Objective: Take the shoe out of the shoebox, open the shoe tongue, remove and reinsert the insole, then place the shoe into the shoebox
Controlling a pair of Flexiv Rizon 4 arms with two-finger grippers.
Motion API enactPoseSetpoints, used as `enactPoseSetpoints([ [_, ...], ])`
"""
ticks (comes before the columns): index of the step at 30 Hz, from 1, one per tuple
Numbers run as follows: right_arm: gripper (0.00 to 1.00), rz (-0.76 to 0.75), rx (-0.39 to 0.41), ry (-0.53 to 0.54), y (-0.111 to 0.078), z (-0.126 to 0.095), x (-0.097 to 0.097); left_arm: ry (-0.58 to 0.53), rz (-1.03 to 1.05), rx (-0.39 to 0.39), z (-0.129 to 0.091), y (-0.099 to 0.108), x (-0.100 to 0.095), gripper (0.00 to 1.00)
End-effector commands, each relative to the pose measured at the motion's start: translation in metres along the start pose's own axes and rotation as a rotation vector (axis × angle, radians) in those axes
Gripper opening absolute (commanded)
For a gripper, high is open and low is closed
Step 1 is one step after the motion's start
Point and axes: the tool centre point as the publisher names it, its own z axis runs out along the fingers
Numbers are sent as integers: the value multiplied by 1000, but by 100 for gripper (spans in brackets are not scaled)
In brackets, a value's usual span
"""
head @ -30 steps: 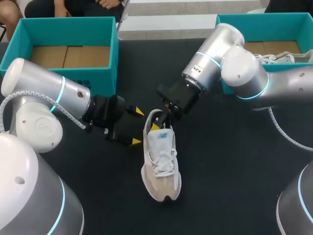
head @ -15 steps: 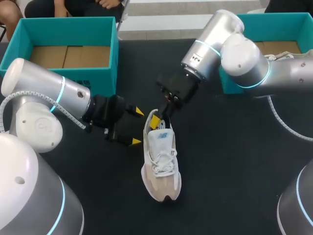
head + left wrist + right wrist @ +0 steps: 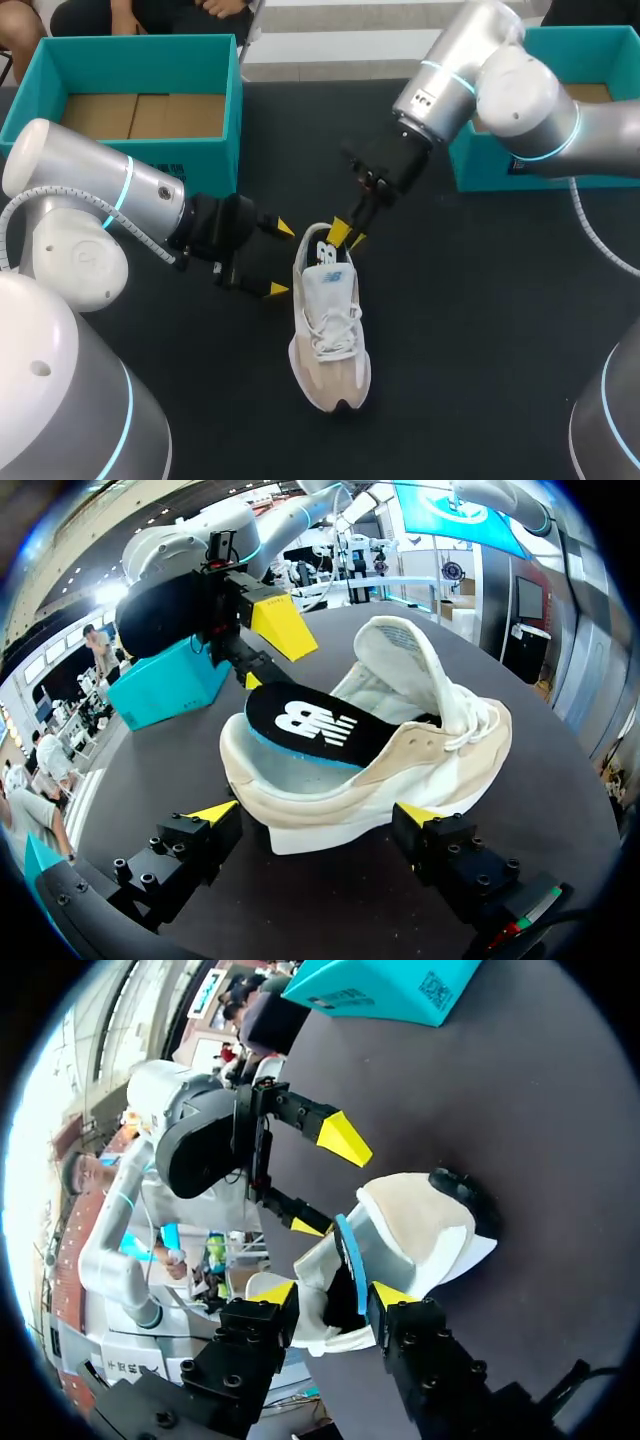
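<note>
Right end effector: partly open, beside the insole at its heel end.
Left end effector: wide open, sneaker just ahead.
Advice: we leave the insole in the shoe and press it down into place.

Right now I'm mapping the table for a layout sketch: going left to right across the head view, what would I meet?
left shoebox → left gripper → shoe → right shoebox
</note>
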Motion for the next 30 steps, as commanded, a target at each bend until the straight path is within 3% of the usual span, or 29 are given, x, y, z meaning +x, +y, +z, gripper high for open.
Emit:
enactPoseSetpoints([
  [1, 40, -10, -3, 3, -3, -3, -1, 1, 0, -5, 1, -1, 0, 100],
  [4, 35, -21, 3, 13, 2, 1, -5, 1, 0, -5, 1, -1, 0, 100],
  [8, 38, -18, 4, 12, 3, 3, -7, 1, 0, -5, 1, -1, 0, 100],
  [12, 39, -12, -71, -32, 1, -4, 1, 1, 0, -5, 1, -1, 0, 100],
  [16, 38, -71, -299, -84, 5, -18, 18, 1, 0, -5, 1, -1, 0, 100],
  [17, 34, -85, -355, -116, 6, -21, 22, 1, 0, -5, 1, -1, 0, 100],
  [18, 24, -72, -369, -147, 7, -25, 26, 1, 0, -5, 1, -1, 0, 100],
  [19, 0, -67, -361, -186, 9, -27, 29, 1, 0, -5, 1, -1, 0, 100],
  [25, 0, -32, -281, -460, 25, -44, 43, 1, 0, -5, 1, -1, 0, 100],
  [27, 0, -7, -295, -575, 28, -49, 47, 1, 0, -5, 1, -1, 0, 100],
  [30, 0, -7, -295, -575, 28, -49, 47, 1, 0, -5, 1, -1, 0, 100],
])
